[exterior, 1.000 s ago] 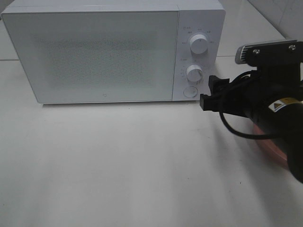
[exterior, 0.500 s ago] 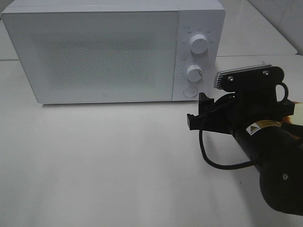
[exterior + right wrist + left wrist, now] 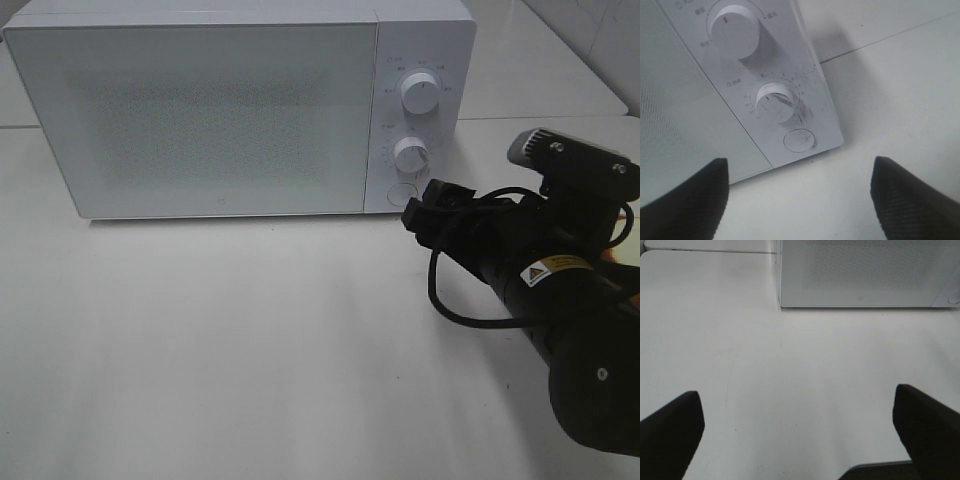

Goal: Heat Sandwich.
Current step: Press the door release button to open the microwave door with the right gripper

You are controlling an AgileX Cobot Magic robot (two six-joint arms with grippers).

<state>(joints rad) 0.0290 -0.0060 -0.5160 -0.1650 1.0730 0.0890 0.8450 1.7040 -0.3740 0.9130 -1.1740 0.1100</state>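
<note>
The microwave (image 3: pixel 220 110) stands at the back of the table (image 3: pixel 250 340) with its door (image 3: pixel 200 120) closed. The control panel is on the right of the door and carries an upper knob (image 3: pixel 420 93), a lower knob (image 3: pixel 411 155) and a round button (image 3: pixel 401 193) below them. The right gripper (image 3: pixel 425 207) is just beside the lower right corner of the panel, level with the button. Whether it touches the panel cannot be told from the high view. In the right wrist view its fingers (image 3: pixel 685 200) stand well apart with nothing between them, and they frame the lower knob (image 3: pixel 774 102) and the button (image 3: pixel 799 140). The left gripper (image 3: pixel 797 437) shows only in its own wrist view (it is outside the high view). Its fingers (image 3: pixel 670 435) are spread wide over bare table, well apart from the microwave front (image 3: pixel 865 275). The sandwich shows partly at the right edge of the high view, behind the right arm.
</note>
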